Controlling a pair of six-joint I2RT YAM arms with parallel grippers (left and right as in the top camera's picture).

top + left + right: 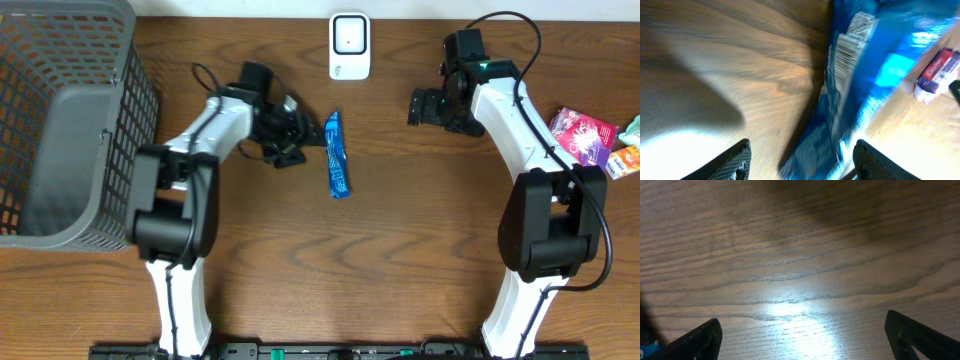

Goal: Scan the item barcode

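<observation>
A long blue snack packet (pixel 338 155) lies flat on the wooden table, below the white scanner (pixel 349 45) at the back edge. My left gripper (pixel 300 135) sits just left of the packet's upper end. In the left wrist view the blurred packet (pixel 855 90) runs between the spread fingers with a gap on each side, and its barcode (pixel 845 55) faces the camera. That left gripper (pixel 802 160) is open. My right gripper (pixel 420 105) hovers right of the scanner. In its own view the right gripper (pixel 802 335) is wide open over bare wood.
A grey mesh basket (pixel 70 120) fills the far left. A pink packet (pixel 582 133) and other small snack items (pixel 625 160) lie at the right edge. A red and white packet (pixel 937 75) shows in the distance in the left wrist view.
</observation>
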